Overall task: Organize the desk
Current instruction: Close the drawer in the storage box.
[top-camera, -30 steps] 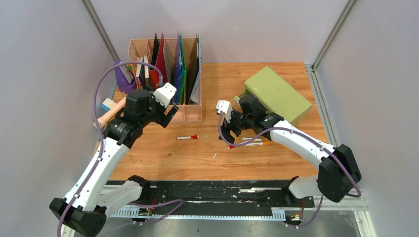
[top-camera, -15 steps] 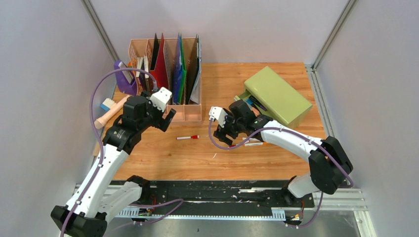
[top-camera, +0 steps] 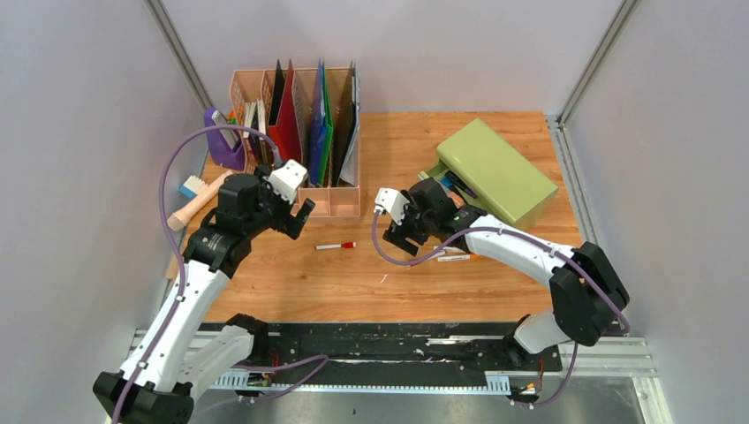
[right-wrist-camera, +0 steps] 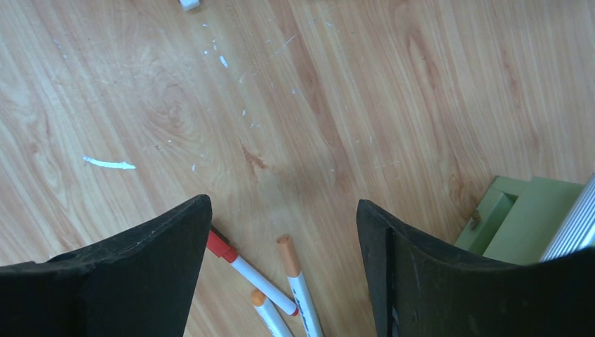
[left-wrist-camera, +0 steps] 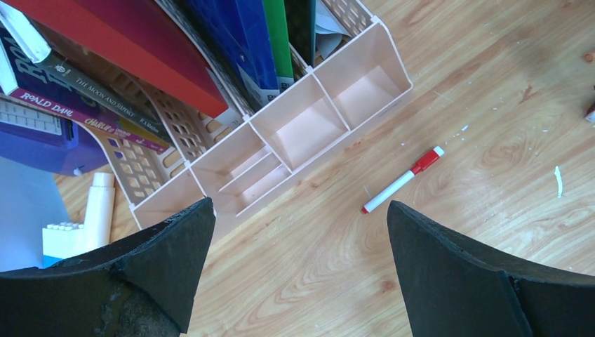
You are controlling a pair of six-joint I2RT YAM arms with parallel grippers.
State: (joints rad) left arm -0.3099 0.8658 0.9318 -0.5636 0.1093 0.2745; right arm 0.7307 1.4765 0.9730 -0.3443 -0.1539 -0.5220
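The desk (top-camera: pixel 402 146) is light wood. On it, in front of the pink organiser (top-camera: pixel 329 203), lies a red-capped white marker (top-camera: pixel 336 246). My left gripper (top-camera: pixel 298 216) hovers open just left of that marker (left-wrist-camera: pixel 403 179), nothing between its fingers, as the left wrist view (left-wrist-camera: pixel 300 205) shows. My right gripper (top-camera: pixel 400 240) is open over the desk middle. Three markers lie below it: one red-capped (right-wrist-camera: pixel 252 275) and two orange-capped (right-wrist-camera: pixel 295 281), partly hidden by the arm in the top view. Nothing is held.
The organiser's files and books (top-camera: pixel 309 124) stand at the back left, its small front trays (left-wrist-camera: pixel 298 126) empty. A purple holder (top-camera: pixel 221 141), a white-blue block (top-camera: pixel 190 186) and a beige roll (top-camera: pixel 196 205) sit at the left edge. A green drawer cabinet (top-camera: pixel 496 170) stands right.
The right gripper has come down a little, still over the marker cluster. The left gripper has dropped slightly toward the near side. Both stayed open.
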